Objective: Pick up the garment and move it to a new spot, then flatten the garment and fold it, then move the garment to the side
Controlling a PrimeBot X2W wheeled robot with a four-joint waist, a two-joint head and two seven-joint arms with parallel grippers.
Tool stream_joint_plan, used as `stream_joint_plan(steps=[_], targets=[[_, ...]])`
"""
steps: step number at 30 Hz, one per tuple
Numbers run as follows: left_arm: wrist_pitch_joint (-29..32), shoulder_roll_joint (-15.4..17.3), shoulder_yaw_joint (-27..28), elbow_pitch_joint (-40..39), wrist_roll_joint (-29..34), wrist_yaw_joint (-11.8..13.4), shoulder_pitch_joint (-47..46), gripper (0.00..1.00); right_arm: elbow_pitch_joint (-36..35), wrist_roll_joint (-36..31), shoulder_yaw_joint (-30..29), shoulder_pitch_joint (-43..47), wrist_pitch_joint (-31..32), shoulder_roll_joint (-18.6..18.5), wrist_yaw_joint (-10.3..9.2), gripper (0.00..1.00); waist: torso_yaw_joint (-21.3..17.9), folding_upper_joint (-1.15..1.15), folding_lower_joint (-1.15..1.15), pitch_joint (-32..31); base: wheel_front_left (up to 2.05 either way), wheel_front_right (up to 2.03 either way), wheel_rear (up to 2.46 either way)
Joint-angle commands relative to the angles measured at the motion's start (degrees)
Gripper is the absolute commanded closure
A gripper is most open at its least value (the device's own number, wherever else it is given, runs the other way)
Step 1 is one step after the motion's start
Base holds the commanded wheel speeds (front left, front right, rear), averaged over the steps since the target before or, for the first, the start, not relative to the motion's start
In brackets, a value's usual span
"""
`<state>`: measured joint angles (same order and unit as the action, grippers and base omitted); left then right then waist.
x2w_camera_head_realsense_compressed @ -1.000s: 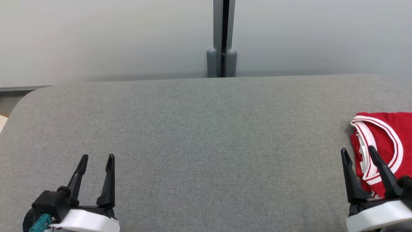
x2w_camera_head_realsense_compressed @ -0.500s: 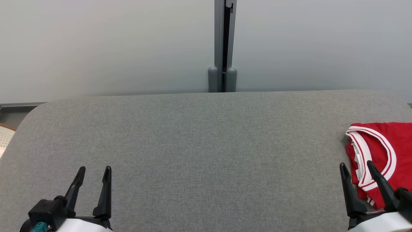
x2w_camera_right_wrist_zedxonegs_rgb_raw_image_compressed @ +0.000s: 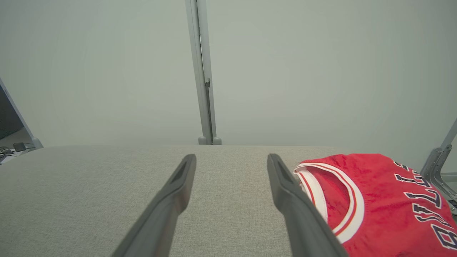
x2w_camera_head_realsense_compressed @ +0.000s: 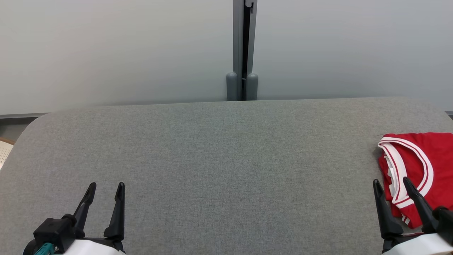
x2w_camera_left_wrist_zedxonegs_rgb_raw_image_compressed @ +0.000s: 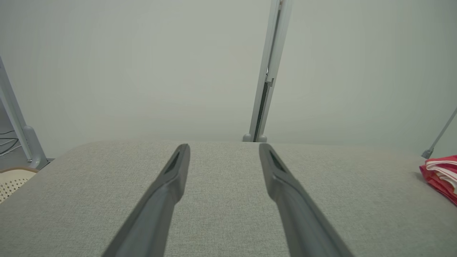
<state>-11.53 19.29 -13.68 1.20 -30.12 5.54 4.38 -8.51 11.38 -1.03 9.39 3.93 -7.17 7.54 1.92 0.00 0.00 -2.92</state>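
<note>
Nearest, at the lower left of the head view: left tool (x2w_camera_head_realsense_compressed: pixel 107 184), two long dark fingers spread wide apart, nothing between them, over bare grey fabric. At the lower right: right tool (x2w_camera_head_realsense_compressed: pixel 391 180), its fingers equally wide apart and gripping nothing; its outer finger lies along the neck opening of the garment, and whether it touches the cloth cannot be told. Garment (x2w_camera_head_realsense_compressed: pixel 430 156): one red sleeveless jersey with white-and-red striped trim at the neck, folded into a compact bundle, lying at the right-hand edge of the tabletop and partly cut off by the frame; the right wrist view shows dark lettering outlined in white across its front. Tabletop (x2w_camera_head_realsense_compressed: pixel 226 159): wide, covered in grey woven fabric, with rounded far corners. Beyond its left corner, low down: a pale perforated object (x2w_camera_head_realsense_compressed: pixel 4 150), partly visible. Farthest: pale grey wall panels joined by one upright grey post (x2w_camera_head_realsense_compressed: pixel 242 49), which has two rounded caps at its foot.
</note>
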Motion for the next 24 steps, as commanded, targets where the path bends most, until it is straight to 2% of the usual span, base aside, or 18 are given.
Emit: stream_joint_plan(steps=[1, 16, 17, 24], targets=[[0.2, 0.4, 0.0, -0.1, -0.1, 0.0, -0.2, 0.00, -0.3, -0.1, -0.1, 0.3, 0.0, -0.2, -0.11, 0.00, -0.1, 0.00, 0.00, 0.1, 0.00, 0.00, 0.00], [0.1, 0.5, -0.8, -0.3, 0.2, 0.6, -0.6, 0.00, 0.0, 0.6, -0.2, 0.5, -0.3, -0.3, -0.11, 0.00, 0.0, 0.00, 0.00, 0.0, 0.00, 0.00, 0.00], [0.2, 0.1, -0.8, -0.3, 0.0, 0.4, -0.1, 1.00, 0.1, 0.3, -0.1, 0.1, 0.0, 0.0, 0.00, 1.00, 0.0, 0.00, 0.00, 0.0, 0.00, 0.00, 0.00], [0.5, -2.4, -2.0, 2.7, -0.4, 0.3, 1.9, 1.00, 3.4, 0.6, 0.3, 1.0, 0.1, 1.2, 0.01, 1.00, 0.0, 0.00, 0.00, 0.0, 0.00, 0.00, 0.00]])
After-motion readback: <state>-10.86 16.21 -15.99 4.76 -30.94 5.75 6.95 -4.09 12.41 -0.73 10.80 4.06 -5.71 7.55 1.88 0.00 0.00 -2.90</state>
